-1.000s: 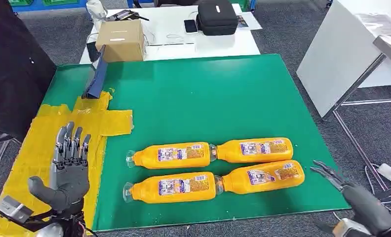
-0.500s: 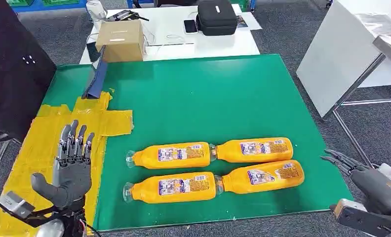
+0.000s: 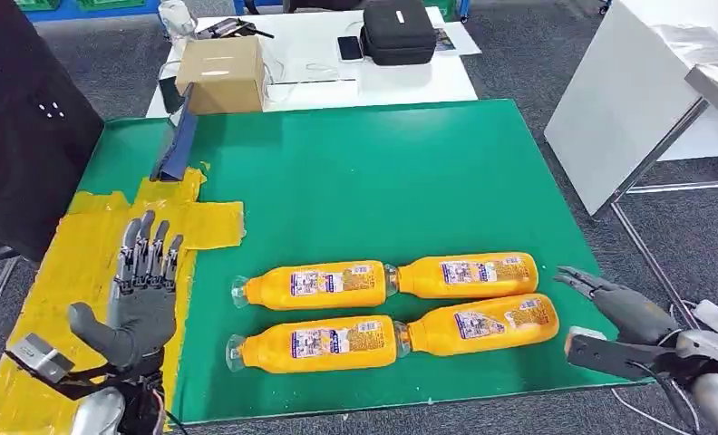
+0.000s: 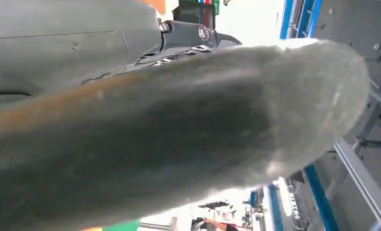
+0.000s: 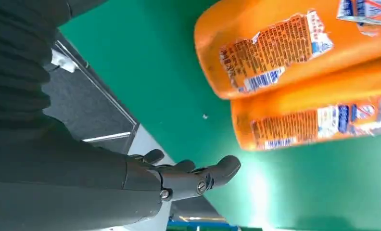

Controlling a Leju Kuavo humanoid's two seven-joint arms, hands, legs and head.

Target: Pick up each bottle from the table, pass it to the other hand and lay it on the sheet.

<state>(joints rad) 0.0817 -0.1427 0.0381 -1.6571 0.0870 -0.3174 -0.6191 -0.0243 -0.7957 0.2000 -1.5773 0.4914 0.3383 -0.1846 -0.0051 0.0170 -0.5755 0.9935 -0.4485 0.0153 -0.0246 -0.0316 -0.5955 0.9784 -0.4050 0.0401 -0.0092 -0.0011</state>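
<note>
Several orange bottles lie on their sides on the green table (image 3: pixel 373 181), two rows of two. The far-right bottle (image 3: pixel 466 275) and near-right bottle (image 3: pixel 480 323) lie closest to my right hand (image 3: pixel 623 313), which hovers open at the table's right edge, fingers pointing toward them and apart from them. The right wrist view has those two bottles (image 5: pixel 294 48) (image 5: pixel 313 113) beyond my fingers (image 5: pixel 198 175). The far-left bottle (image 3: pixel 315 285) and near-left bottle (image 3: pixel 315 343) lie toward the yellow sheet (image 3: pixel 74 272). My left hand (image 3: pixel 140 304) is held open, palm up, fingers spread above the sheet.
A dark blue bar (image 3: pixel 176 145) leans at the table's far left. Behind the green table stands a white table with a cardboard box (image 3: pixel 221 74) and a black case (image 3: pixel 397 32). A white panel (image 3: pixel 627 109) stands on the right; cables lie on the floor.
My right hand has lowered and moved left from beyond the table's corner to its right edge, nearer the bottles. My left hand has shifted slightly forward over the sheet.
</note>
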